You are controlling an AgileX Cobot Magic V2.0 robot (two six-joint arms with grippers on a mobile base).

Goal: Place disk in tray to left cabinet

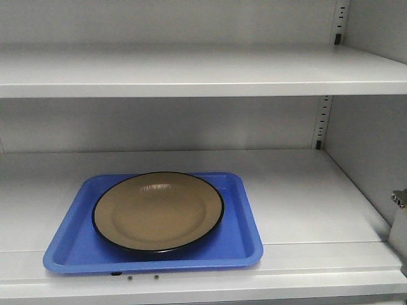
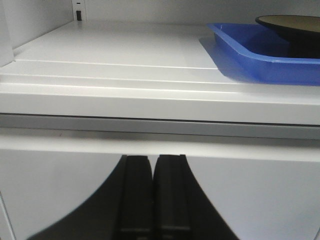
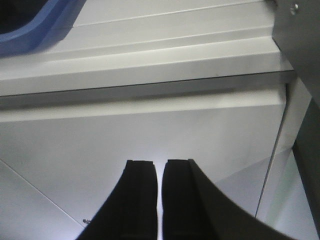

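The tan disk [image 1: 158, 212] with its black rim lies flat in the blue tray [image 1: 248, 246], which rests on the lower shelf of the left cabinet [image 1: 305, 190], near the shelf's front edge. In the left wrist view the tray [image 2: 250, 55] and the disk [image 2: 290, 22] show at the upper right. My left gripper [image 2: 153, 162] hangs below the shelf's front lip, shut and holding nothing. Only a corner of the tray [image 3: 35, 30] shows in the right wrist view, at the upper left. My right gripper [image 3: 159, 165] is also below the shelf, slightly open and holding nothing.
An upper shelf [image 1: 203, 70] spans the cabinet above the tray. Perforated strips [image 1: 323, 121] run down the back right corner. The cabinet's right wall [image 1: 369, 146] and a door edge with a hinge [image 1: 399, 198] stand at the right.
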